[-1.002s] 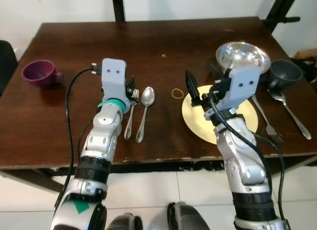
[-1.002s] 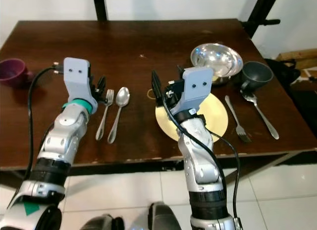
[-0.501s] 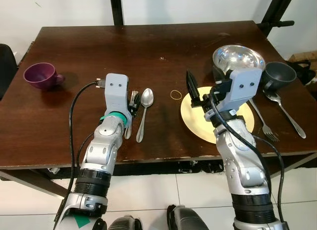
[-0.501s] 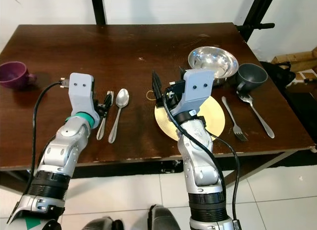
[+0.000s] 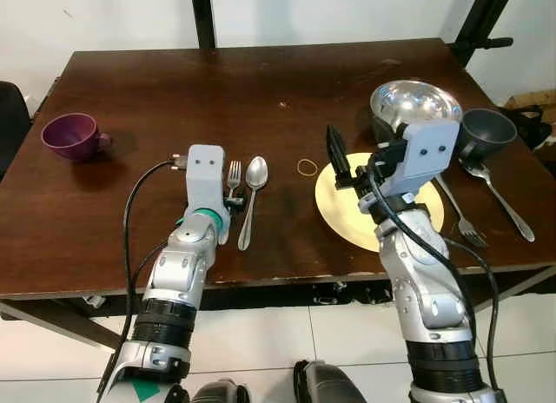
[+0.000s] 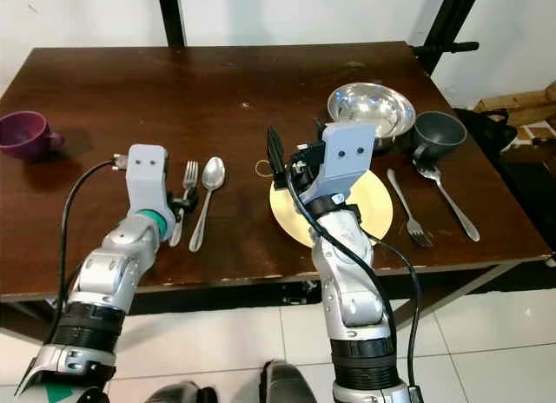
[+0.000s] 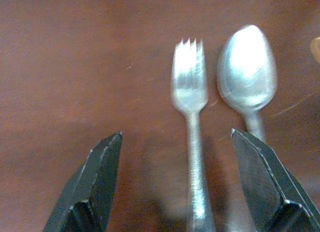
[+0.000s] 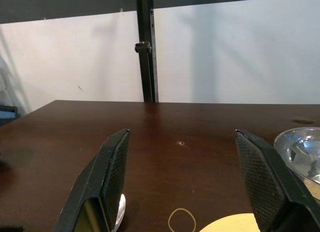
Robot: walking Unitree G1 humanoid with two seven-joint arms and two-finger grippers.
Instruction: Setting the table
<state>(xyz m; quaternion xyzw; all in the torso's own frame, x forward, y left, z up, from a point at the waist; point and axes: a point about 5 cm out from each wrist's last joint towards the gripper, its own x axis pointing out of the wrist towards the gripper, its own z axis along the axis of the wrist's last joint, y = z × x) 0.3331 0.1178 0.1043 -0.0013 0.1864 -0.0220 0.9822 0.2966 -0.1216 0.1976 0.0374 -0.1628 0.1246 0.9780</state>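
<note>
1. Nearest the table's (image 5: 104,247) front edge, the left gripper (image 7: 187,187) is hanging low over the handle of a fork (image 7: 190,92), its two black fingers (image 7: 95,187) spread wide, one on each side of the handle and holding nothing. The left arm is reaching forward from the robot's left side with the wrist pointing down at the wood.

2. Lying flat, tines away from the robot, the fork is sitting just beside a spoon (image 5: 255,172) on its right, the two nearly parallel and close but apart.

3. Judging by its look, the fork is thin, stiff polished metal: light, hard and likely slippery, lying so flush on the wood that fingertips would have little to get under. Pinching across the narrow handle near its middle seems the surest hold, and the neighbouring spoon is leaving little room on that side.

4. Further right, the right gripper (image 6: 291,160) is hovering raised above the near-left edge of a yellow plate (image 5: 343,221), fingers (image 8: 105,182) parted and empty, forearm rising steeply and wrist aimed across the table toward the wall.

5. Left of the plate, a rubber band (image 5: 308,166) is lying on the wood, a second fork (image 5: 459,212) and spoon (image 5: 499,193) are resting to the plate's right, and a steel bowl (image 5: 415,103) and dark mug (image 5: 488,129) are standing behind.

6. Far left, a purple cup (image 5: 71,134) is standing well apart.
</note>
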